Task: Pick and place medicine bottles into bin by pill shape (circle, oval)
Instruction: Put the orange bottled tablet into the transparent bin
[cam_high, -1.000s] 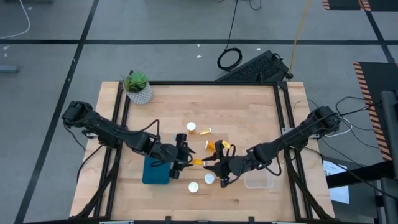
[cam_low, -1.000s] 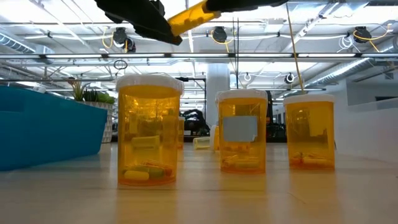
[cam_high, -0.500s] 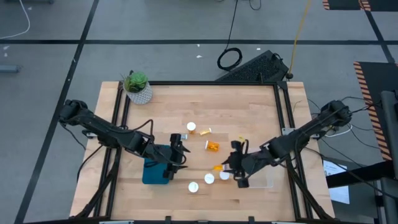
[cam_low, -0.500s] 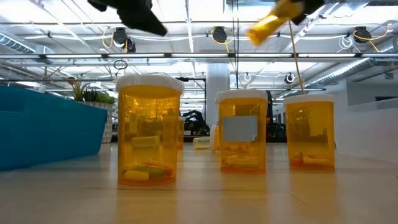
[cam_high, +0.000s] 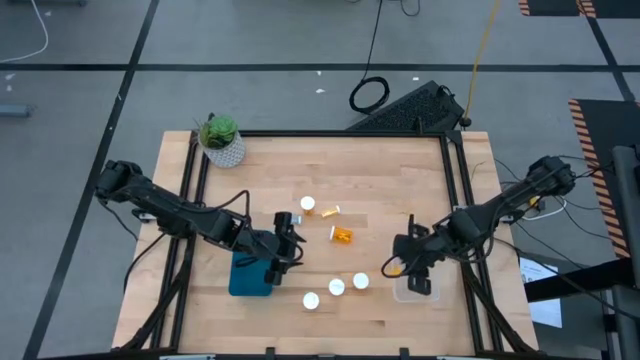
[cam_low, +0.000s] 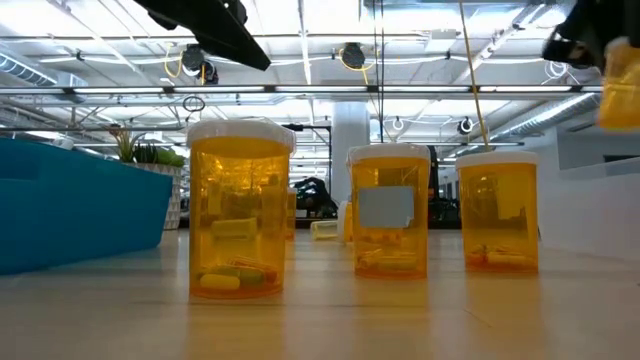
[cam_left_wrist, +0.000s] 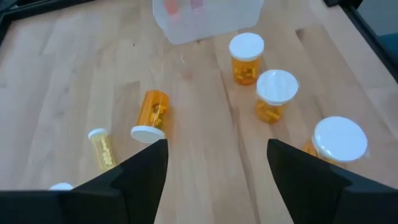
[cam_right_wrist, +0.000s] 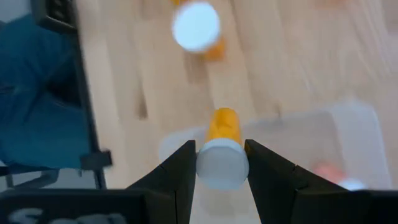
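The bottle I'm carrying (cam_right_wrist: 222, 149) is pinched across its cap end between the right gripper (cam_right_wrist: 221, 163) fingers, hanging right over the near edge of the clear bin (cam_high: 416, 290) on the right side of the table. From my seat that looks like the drop-off step, almost there.

My worry: the bottle sticks out forward past the fingertips, so if I let go this close to the rim it could clip the wall and roll back onto the wood. The grip is only on the cap, so a jerk could tilt it too.

Three capped bottles (cam_high: 336, 287) stand in a row just left of that bin, and one lies on its side (cam_high: 342, 235) mid-table with more beyond it.

Left gripper (cam_left_wrist: 214, 163) hovers just right of the blue bin (cam_high: 250, 277), fingers spread, holding nothing.
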